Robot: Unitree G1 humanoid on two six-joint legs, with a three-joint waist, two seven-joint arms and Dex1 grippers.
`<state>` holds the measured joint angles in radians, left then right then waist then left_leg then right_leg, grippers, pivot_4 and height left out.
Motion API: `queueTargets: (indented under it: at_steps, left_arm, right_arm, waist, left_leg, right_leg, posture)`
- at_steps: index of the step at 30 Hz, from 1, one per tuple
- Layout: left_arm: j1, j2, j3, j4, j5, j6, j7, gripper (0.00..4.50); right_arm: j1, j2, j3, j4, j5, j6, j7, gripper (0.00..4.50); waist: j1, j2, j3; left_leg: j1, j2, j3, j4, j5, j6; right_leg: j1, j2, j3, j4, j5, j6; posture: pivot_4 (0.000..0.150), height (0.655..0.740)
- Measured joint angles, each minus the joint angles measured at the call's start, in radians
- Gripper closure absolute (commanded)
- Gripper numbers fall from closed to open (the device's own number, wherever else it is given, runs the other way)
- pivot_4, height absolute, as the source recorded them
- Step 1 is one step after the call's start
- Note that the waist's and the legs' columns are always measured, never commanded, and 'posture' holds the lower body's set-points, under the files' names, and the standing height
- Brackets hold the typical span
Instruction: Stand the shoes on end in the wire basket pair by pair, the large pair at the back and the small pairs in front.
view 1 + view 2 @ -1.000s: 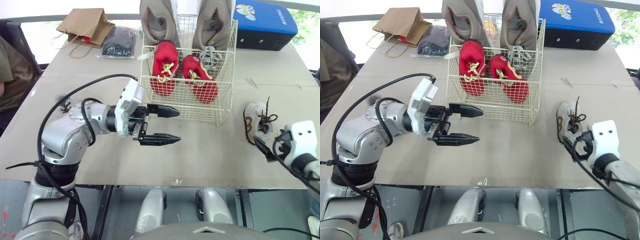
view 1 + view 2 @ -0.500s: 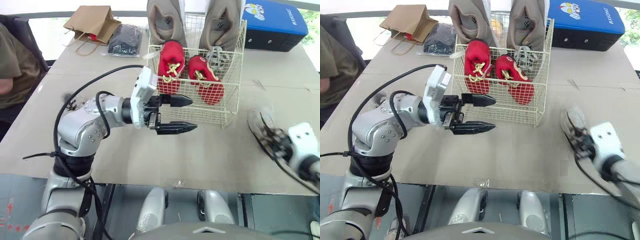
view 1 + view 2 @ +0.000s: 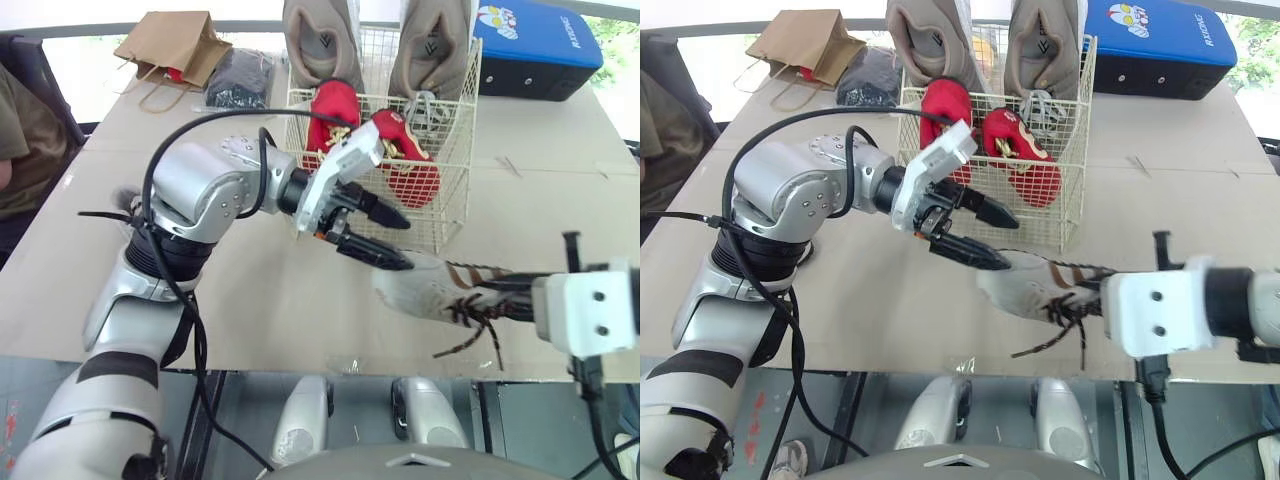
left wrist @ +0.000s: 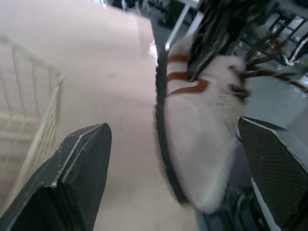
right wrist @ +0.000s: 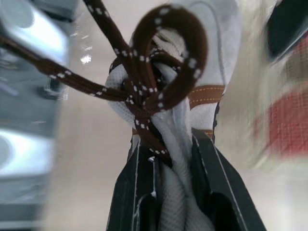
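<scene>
white shoe (image 3: 425, 290) is held just in front of the basket (image 3: 430, 228), your right gripper (image 5: 171, 144) clamped on its tongue. its long axis runs sideways, toe toward your left gripper (image 3: 408, 246), which is spread wide at the toe and nearer the basket. inside, two grey shoes (image 3: 320, 45) stand at the back, two red shoes (image 3: 405, 165) in front.

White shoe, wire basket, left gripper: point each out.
white shoe (image 3: 415, 293): left eye view, on its toe.
wire basket (image 3: 450, 213): left eye view, on its front wall.
left gripper (image 3: 408, 246): left eye view, between its fingertips.
</scene>
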<state>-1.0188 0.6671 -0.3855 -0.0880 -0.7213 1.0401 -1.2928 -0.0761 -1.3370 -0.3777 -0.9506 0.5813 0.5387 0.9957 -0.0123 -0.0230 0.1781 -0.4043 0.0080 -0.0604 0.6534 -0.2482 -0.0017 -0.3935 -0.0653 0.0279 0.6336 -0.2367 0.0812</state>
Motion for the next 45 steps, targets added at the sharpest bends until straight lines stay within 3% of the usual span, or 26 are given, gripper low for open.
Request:
queueTargets:
  at_steps: [1,5,10,11,13,14,19,21,23,28,35,38,40,42,44,45]
  left_arm:
    - [-0.003,0.017,-0.021,0.004,0.025,-0.018,-0.032,0.0]
    - [-0.006,0.037,-0.053,0.017,0.078,-0.055,-0.094,1.81]
    - [0.032,0.029,0.003,0.012,0.079,-0.03,-0.071,3.71]
    - [0.047,0.021,0.024,0.009,0.072,-0.017,-0.054,3.88]
    - [0.097,-0.016,0.093,-0.001,0.052,0.001,0.013,3.88]
    - [0.142,-0.059,0.161,-0.008,0.04,-0.004,0.073,3.88]
    - [0.253,-0.239,0.349,-0.048,-0.011,-0.057,0.317,3.88]
    - [0.278,-0.298,0.47,-0.056,-0.03,-0.106,0.429,3.88]
    - [0.281,-0.326,0.525,-0.098,-0.031,-0.18,0.467,3.89]
    - [0.3,-0.411,0.489,-0.168,-0.006,-0.317,0.53,3.89]
    - [0.349,-0.376,0.464,-0.171,0.03,-0.41,0.529,3.89]
    - [0.353,-0.369,0.465,-0.171,0.032,-0.433,0.527,3.89]
    - [0.355,-0.362,0.465,-0.171,0.032,-0.436,0.527,3.89]
    - [0.356,-0.353,0.466,-0.171,0.031,-0.435,0.527,3.89]
    - [0.358,-0.348,0.472,-0.169,0.013,-0.421,0.529,3.89]
    - [0.359,-0.347,0.482,-0.166,-0.011,-0.402,0.529,2.86]
  right_arm:
    - [-0.091,0.0,0.091,0.028,-0.026,-0.021,-0.007,4.5]
    - [-0.297,0.021,0.292,0.091,-0.068,-0.042,0.015,4.5]
    - [-0.404,0.076,0.381,0.145,-0.092,-0.033,0.037,4.5]
    - [-0.408,0.085,0.381,0.149,-0.092,-0.023,0.038,3.46]
    - [-0.381,0.12,0.331,0.143,-0.058,0.037,0.004,2.81]
    - [-0.337,0.156,0.254,0.136,-0.01,0.111,-0.046,2.17]
    - [-0.144,0.344,-0.155,0.105,0.227,0.423,-0.25,2.15]
    - [-0.096,0.435,-0.234,0.114,0.335,0.505,-0.378,2.15]
    - [-0.101,0.52,-0.205,0.123,0.432,0.54,-0.49,2.15]
    - [-0.391,0.773,0.022,0.192,0.593,0.549,-0.893,2.15]
    - [-0.585,0.915,0.146,0.345,0.616,0.521,-1.061,2.15]
    - [-0.604,0.939,0.15,0.372,0.64,0.508,-1.084,2.94]
    - [-0.604,0.94,0.15,0.378,0.647,0.503,-1.094,3.82]
    - [-0.604,0.932,0.15,0.379,0.658,0.502,-1.095,4.35]
    - [-0.603,0.925,0.15,0.379,0.68,0.502,-1.101,4.48]
    - [-0.602,0.922,0.15,0.379,0.685,0.502,-1.103,4.5]
  waist:
    - [0.001,0.0,0.0]
    - [-0.002,0.001,0.0]
    - [-0.001,0.001,0.0]
    - [0.001,0.001,0.0]
    - [0.004,0.001,0.0]
    - [0.009,0.001,0.0]
    - [0.027,-0.001,-0.001]
    - [0.026,-0.002,-0.001]
    - [0.018,-0.002,-0.001]
    - [-0.002,0.001,-0.003]
    - [0.002,0.002,-0.002]
    - [0.001,0.002,-0.002]
    - [0.0,0.002,-0.002]
    - [-0.002,0.002,-0.002]
    - [-0.003,0.002,-0.002]
    - [-0.004,0.002,-0.002]
  left_leg:
    - [-0.004,-0.001,0.0,0.0,0.002,-0.003]
    - [-0.023,-0.002,-0.001,0.004,0.002,-0.004]
    - [-0.027,-0.003,-0.002,0.008,0.002,-0.004]
    - [-0.027,-0.003,-0.002,0.008,0.002,-0.004]
    - [-0.027,-0.003,-0.004,0.012,0.002,-0.003]
    - [-0.026,-0.003,-0.005,0.015,0.0,0.0]
    - [-0.023,-0.004,-0.006,0.018,0.0,0.001]
    - [-0.017,-0.004,-0.005,0.017,0.0,0.001]
    - [-0.011,-0.003,-0.001,0.015,0.0,0.001]
    - [-0.008,-0.003,-0.001,0.015,0.0,0.001]
    - [-0.011,-0.004,-0.002,0.013,0.0,0.0]
    - [-0.012,-0.004,-0.002,0.013,0.0,0.0]
    - [-0.011,-0.004,-0.002,0.013,0.0,0.001]
    - [-0.01,-0.004,-0.002,0.013,0.0,0.001]
    - [-0.01,-0.003,-0.002,0.013,0.0,0.001]
    - [-0.01,-0.003,-0.002,0.013,0.0,0.001]
  right_leg:
    - [-0.004,-0.001,0.0,0.0,0.0,0.0]
    - [-0.02,-0.004,-0.003,0.002,0.0,0.001]
    - [-0.022,-0.005,-0.005,0.002,-0.001,0.002]
    - [-0.021,-0.005,-0.006,0.003,-0.001,0.002]
    - [-0.02,-0.005,-0.007,0.008,-0.001,0.002]
    - [-0.019,-0.005,-0.008,0.009,0.0,0.002]
    - [-0.014,-0.005,-0.008,0.012,0.001,0.002]
    - [-0.01,-0.005,-0.007,0.012,0.001,0.002]
    - [-0.008,-0.005,-0.004,0.012,0.001,0.001]
    - [-0.005,-0.004,-0.002,0.012,0.001,0.001]
    - [-0.007,-0.004,-0.004,0.01,0.001,0.001]
    - [-0.007,-0.005,-0.004,0.009,0.001,0.001]
    - [-0.007,-0.005,-0.004,0.01,0.001,0.001]
    - [-0.007,-0.004,-0.004,0.011,0.001,0.001]
    - [-0.007,-0.004,-0.004,0.012,0.001,0.001]
    - [-0.007,-0.004,-0.004,0.012,0.001,0.001]
  posture:
    - [0.15,0.74]
    - [0.15,0.74]
    - [0.15,0.74]
    - [0.15,0.74]
    - [0.15,0.74]
    - [0.15,0.74]
    - [0.15,0.74]
    - [0.15,0.74]
    - [0.15,0.74]
    - [0.15,0.74]
    - [0.15,0.74]
    - [0.15,0.74]
    - [0.15,0.74]
    - [0.15,0.74]
    - [0.15,0.74]
    - [0.15,0.74]
